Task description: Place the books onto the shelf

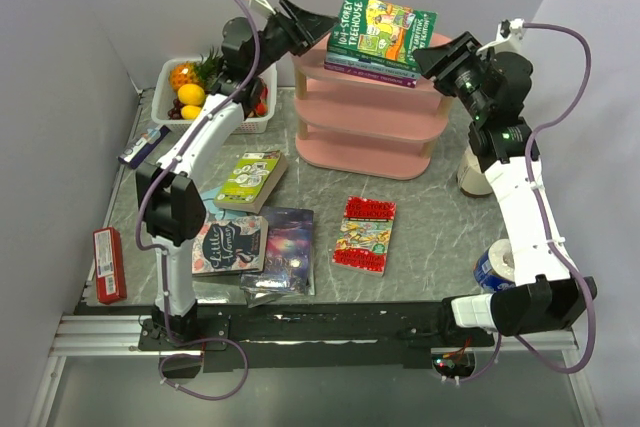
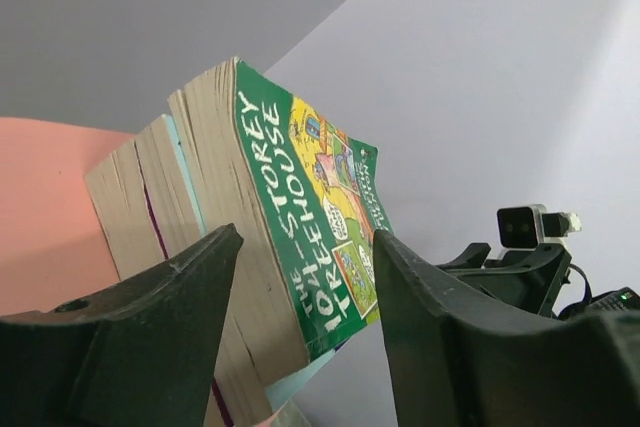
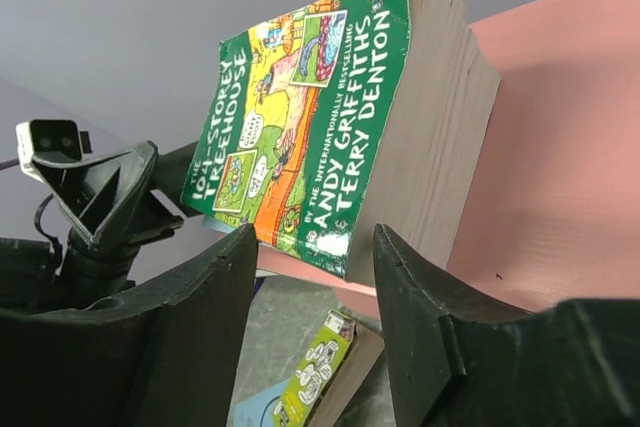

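So the shelf (image 1: 370, 137) sits far-middle on the table (image 1: 430, 237) with a stack of books (image 1: 370, 65) on its top tier, the Treehouse book (image 1: 385, 32) uppermost, the left gripper (image 1: 318, 27) just off the stack's left end and the right gripper (image 1: 432, 55) off its right. The fruit basket (image 1: 250, 127) is far left, beside the shelf. Nearer in, a cartoon-cover paperback (image 1: 250, 180) lies left of centre, the Little Women book (image 1: 230, 245) and galaxy book (image 1: 288, 247) side by side nearer still, and a lone paperback (image 1: 366, 234) to their right.
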{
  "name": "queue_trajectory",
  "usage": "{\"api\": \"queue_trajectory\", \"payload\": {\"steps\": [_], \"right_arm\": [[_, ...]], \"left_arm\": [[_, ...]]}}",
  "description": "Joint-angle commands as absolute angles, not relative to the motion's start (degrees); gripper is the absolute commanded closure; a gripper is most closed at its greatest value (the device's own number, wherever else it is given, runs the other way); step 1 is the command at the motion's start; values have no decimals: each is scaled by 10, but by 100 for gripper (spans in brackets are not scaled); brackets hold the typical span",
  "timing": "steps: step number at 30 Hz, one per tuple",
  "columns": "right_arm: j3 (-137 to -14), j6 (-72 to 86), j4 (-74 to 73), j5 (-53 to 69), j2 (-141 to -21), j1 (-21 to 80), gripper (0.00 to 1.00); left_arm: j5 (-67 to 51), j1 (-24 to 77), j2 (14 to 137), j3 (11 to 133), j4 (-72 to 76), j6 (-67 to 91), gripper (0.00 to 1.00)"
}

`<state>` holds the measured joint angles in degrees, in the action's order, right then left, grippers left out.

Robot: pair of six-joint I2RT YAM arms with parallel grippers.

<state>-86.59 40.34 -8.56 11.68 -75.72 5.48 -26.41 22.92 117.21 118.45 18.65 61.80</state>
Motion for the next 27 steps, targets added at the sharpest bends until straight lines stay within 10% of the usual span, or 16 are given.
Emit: {"api": "queue_trajectory", "payload": {"steps": [1,13,27], "right_arm": [[-857,417,-65,110,-713,26,41],[-586,442,-55,40,-477,25,40],[-244,454,89,90,-501,361,38]], "left_arm": [[-300,200,1130,1166,203,643,36],[-69,104,871,898,6,569,20],[-78,195,484,414,-133,514,25]]}}
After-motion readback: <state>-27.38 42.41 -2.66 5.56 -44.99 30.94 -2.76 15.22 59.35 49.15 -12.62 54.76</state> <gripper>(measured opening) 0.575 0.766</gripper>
